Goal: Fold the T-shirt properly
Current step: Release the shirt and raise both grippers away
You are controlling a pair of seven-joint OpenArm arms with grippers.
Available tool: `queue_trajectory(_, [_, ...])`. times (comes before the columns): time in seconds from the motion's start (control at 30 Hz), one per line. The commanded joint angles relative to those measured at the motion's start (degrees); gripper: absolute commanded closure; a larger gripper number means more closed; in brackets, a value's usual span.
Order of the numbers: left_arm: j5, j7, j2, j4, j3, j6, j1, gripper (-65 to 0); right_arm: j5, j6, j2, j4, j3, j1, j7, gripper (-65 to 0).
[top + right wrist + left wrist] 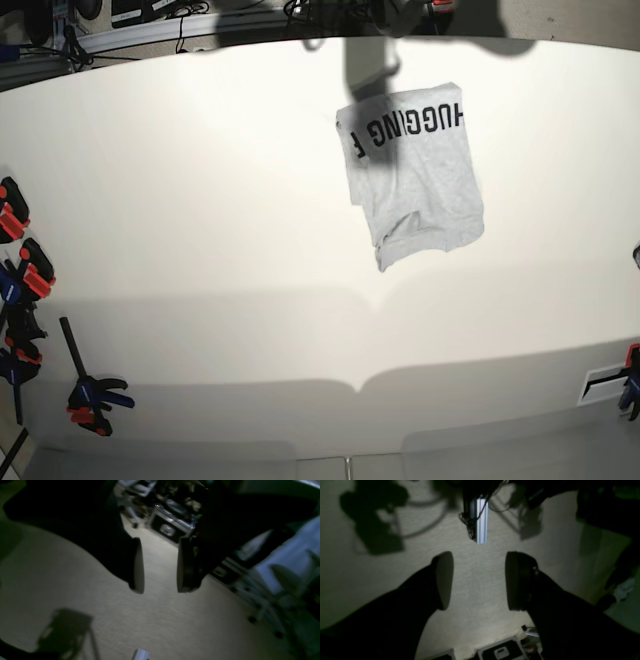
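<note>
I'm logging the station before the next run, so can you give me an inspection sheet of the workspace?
Surface: white table, smooth, with shadows along the near edge.
Job's things: grey T-shirt lying partly folded and askew at the far right of the base view, letters "HUGGING" facing up.
Clutter: clamps along the left edge of the base view, one more clamp at the right edge.
Grippers: left hand open, nothing between its fingers; right hand open, also holding nothing. Neither shows in the base view.
Cables: dark cables behind the far edge.
Surroundings: black cases on pale carpet below the arms.
</note>
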Motion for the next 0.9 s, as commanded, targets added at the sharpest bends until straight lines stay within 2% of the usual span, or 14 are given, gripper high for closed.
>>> queue_trajectory(0.0, [1.68,-3.3,-0.68,-3.39,0.87,-0.45,-1.73,-30.9,-0.44,-2.38,0.87,-2.64,-2.27,1.7,1.66,-21.0])
queue_trajectory(0.07, [5.11,-9.6,-0.48,-12.39,3.08,-0.45,-7.1,-30.9,-3.37,-8.39,1.2,-10.27,-6.99,7.32,5.62,-21.0])
queue_trajectory(0.17, [5.38,-16.35,0.04,-24.35,5.64,-0.45,-15.1,-30.9,-4.33,-13.75,1.09,-22.12,-13.73,15.85,15.39,-21.0])
queue_trajectory(0.2, [5.9,-17.75,0.39,-27.71,6.34,1.03,-17.79,-30.9,-3.93,-14.95,0.85,-26.08,-16.04,18.53,20.33,-21.0])
queue_trajectory(0.27, [9.51,-17.51,1.11,-33.33,7.41,7.19,-23.15,-30.9,-3.98,-16.9,0.0,-33.81,-20.52,24.0,28.22,-21.0])
queue_trajectory(0.37, [14.16,-14.75,2.51,-39.69,7.78,12.59,-29.05,-30.9,-3.96,-19.5,-2.43,-45.27,-26.45,32.13,30.45,-21.0])
queue_trajectory(0.5, [16.26,-14.69,3.82,-45.53,7.78,15.69,-33.64,-30.9,-3.96,-21.4,-6.45,-59.58,-31.56,40.44,34.67,-21.0])
queue_trajectory(0.6, [16.26,-14.71,5.07,-47.95,7.78,16.46,-34.77,-30.9,-3.91,-21.62,-9.11,-67.12,-32.39,44.13,36.24,-21.0])
queue_trajectory(0.87, [16.26,-14.95,6.45,-47.67,7.78,16.46,-34.6,-30.9,-3.91,-21.68,-11.41,-69.42,-32.39,45.31,39.78,-21.0])
